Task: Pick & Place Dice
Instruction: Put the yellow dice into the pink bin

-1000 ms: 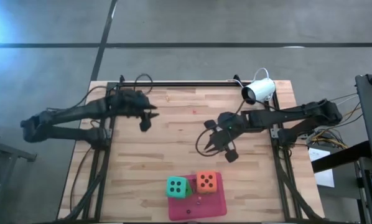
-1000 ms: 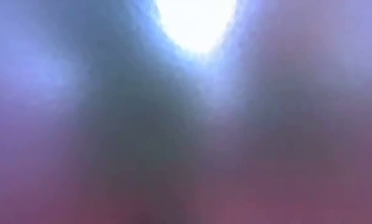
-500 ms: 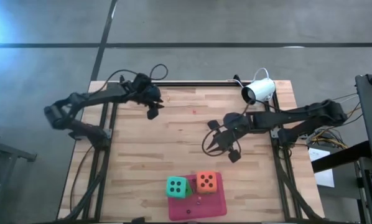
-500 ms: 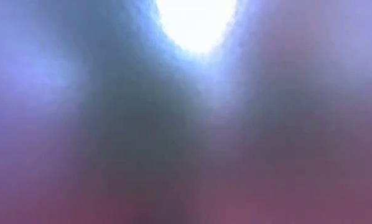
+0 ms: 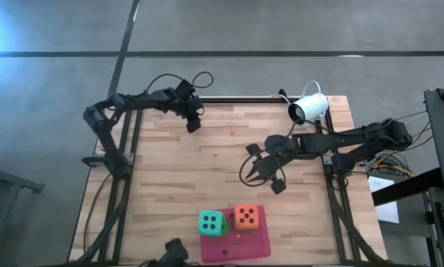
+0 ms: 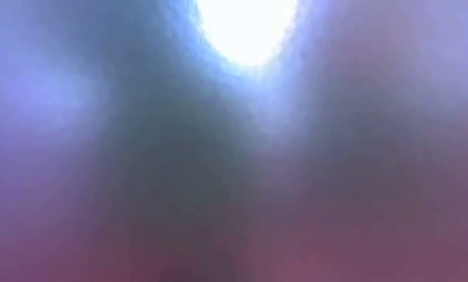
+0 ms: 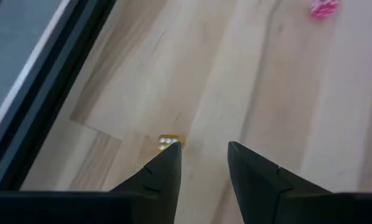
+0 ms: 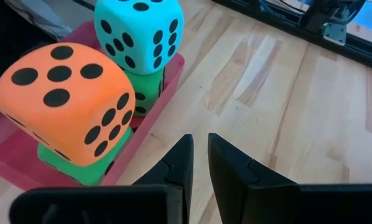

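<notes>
Four dice (image 8: pixel 99 81) sit stacked in pairs on the pink mat (image 5: pixel 237 245). Beyond the mat, the right gripper (image 5: pixel 260 172) hangs nearly shut, holding nothing; the left gripper (image 7: pixel 201 163), farther off, is narrowly parted and empty. Any brush could topple the stacks.

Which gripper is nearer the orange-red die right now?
Right. The right gripper hangs over mid-table, just up-table of the orange-red die on the pink mat. The left gripper sits by the far edge.
</notes>
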Robot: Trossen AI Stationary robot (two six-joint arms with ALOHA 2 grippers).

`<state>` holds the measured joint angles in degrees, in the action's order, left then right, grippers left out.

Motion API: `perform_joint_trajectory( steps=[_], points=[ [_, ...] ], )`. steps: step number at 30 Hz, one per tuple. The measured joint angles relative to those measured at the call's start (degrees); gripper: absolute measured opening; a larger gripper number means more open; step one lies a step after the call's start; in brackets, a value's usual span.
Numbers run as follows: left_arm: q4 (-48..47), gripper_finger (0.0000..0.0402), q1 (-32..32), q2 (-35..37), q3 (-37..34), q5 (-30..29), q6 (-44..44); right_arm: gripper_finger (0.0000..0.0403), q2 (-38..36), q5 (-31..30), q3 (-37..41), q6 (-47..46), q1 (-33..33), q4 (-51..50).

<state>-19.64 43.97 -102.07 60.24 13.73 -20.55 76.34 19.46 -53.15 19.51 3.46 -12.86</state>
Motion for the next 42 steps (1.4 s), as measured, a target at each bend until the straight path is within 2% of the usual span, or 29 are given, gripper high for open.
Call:
perform_joint_trajectory(
  steps=[6,12,28,37,42],
  points=[
    [0.3,0.0129,0.1,-2.1,0.5,-0.4,-0.5,0.0044,0.0,0.0,0.0,0.0,0.0,-0.1],
    [3.5,0.0133,0.3,-2.4,0.3,-5.4,-0.5,0.0043,0.0,0.0,0.0,0.0,0.0,-0.2],
    [6.5,0.0126,0.4,-7.8,0.2,-3.8,-0.5,0.0043,0.0,0.0,0.0,0.0,0.0,-0.2],
    [6.4,0.0120,0.4,-8.0,0.2,-4.1,-0.7,0.0044,0.0,0.0,0.0,0.0,0.0,-0.2],
    [6.2,0.0093,0.3,-8.0,0.2,-4.7,-0.8,0.0044,0.0,0.0,0.0,0.0,0.0,-0.2]
  ],
)
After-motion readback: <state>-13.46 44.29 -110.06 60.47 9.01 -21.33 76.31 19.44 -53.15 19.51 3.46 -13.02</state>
